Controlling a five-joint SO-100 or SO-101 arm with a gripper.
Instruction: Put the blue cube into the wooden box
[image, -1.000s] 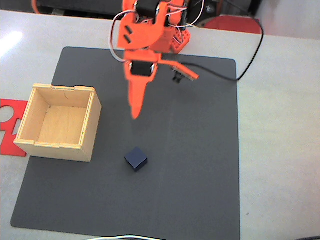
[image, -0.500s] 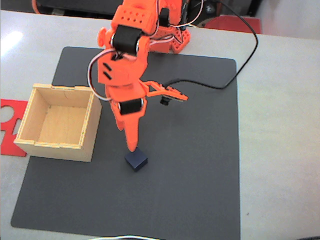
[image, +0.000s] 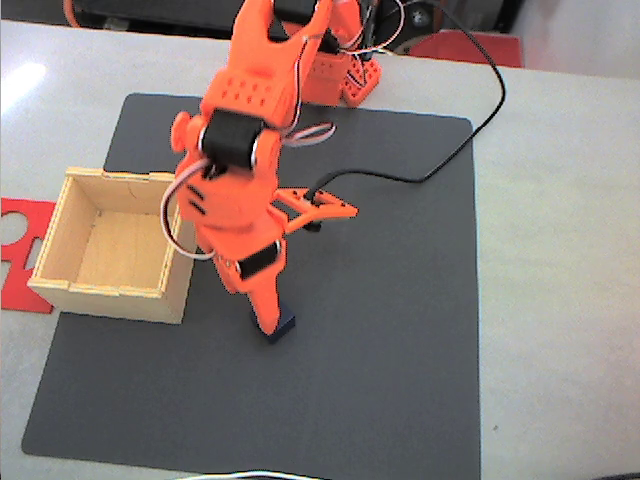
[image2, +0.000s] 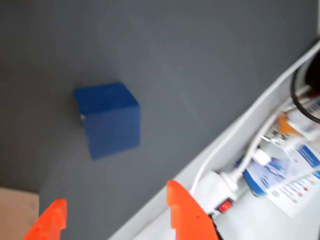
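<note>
Fixed view: blue cube (image: 285, 324) near middle of dark mat (image: 400, 330), clear of wooden box (image: 70, 285) at mat's left edge, so access looks free. Arm pitched forward, gripper (image: 268, 325) tip down at cube.

Wrist view: cube (image2: 107, 119) sits ahead of spread fingertips (image2: 182, 212), nothing gripped.
</note>
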